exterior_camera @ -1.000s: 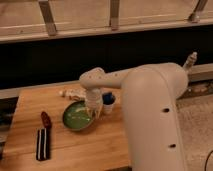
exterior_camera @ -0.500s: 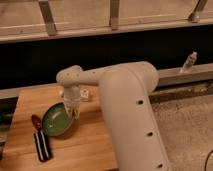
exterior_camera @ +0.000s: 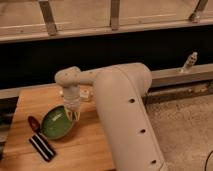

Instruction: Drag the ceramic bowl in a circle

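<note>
One arm (exterior_camera: 125, 105) curves in from the right and drops its gripper (exterior_camera: 73, 114) straight down onto the wooden table (exterior_camera: 35, 100). It meets the ceramic bowl (exterior_camera: 54, 126) at about the bowl's 2 o'clock edge. The bowl is tilted, its rim raised at the gripper, toward the table's 8 o'clock corner, green with a paler inside.

The tip seems to sit on or just inside the rim, though the view is too soft to be sure. How wide the gripper is set I cannot tell, but it has hold of the rim. A contact at the edge rather than the centre makes sense for dragging. From there the arm can push or pull the bowl across the wood without lifting it clear.

Two small things crowd the bowl. A dark red object (exterior_camera: 33, 123) lies just beside its 9 o'clock side, and a black striped block (exterior_camera: 42, 147) lies near its 7 o'clock. A small white item (exterior_camera: 86, 93) rests at the gripper's 1 o'clock, apart from the bowl.

My judgement is that the drag is under way. Any sweep toward 8 o'clock risks knocking those two neighbours or running near the table edge.
</note>
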Available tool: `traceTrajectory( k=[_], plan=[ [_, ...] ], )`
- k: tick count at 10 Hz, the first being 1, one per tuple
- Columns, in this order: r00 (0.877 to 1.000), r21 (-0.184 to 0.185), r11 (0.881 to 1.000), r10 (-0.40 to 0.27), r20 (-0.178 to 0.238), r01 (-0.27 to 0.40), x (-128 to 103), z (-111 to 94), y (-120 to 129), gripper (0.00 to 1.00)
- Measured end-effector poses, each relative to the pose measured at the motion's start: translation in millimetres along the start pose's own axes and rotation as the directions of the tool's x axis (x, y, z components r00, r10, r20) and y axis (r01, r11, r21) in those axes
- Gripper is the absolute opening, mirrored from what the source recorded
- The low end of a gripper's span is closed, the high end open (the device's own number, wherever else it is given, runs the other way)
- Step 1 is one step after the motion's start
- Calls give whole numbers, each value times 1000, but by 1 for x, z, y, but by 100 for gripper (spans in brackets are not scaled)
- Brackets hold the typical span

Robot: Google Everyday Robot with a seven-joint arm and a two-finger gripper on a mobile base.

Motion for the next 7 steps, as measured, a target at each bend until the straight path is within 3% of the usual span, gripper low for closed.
traceTrajectory(
  k=[3, 5, 7],
  plan=[
    [992, 34, 994, 109, -63, -107, 7, 11, -79, 0],
    [975, 50, 979, 201, -93, -197, 2, 13, -133, 0],
    [967, 52, 971, 236, -92, -232, -7, 9, -162, 0]
  ],
)
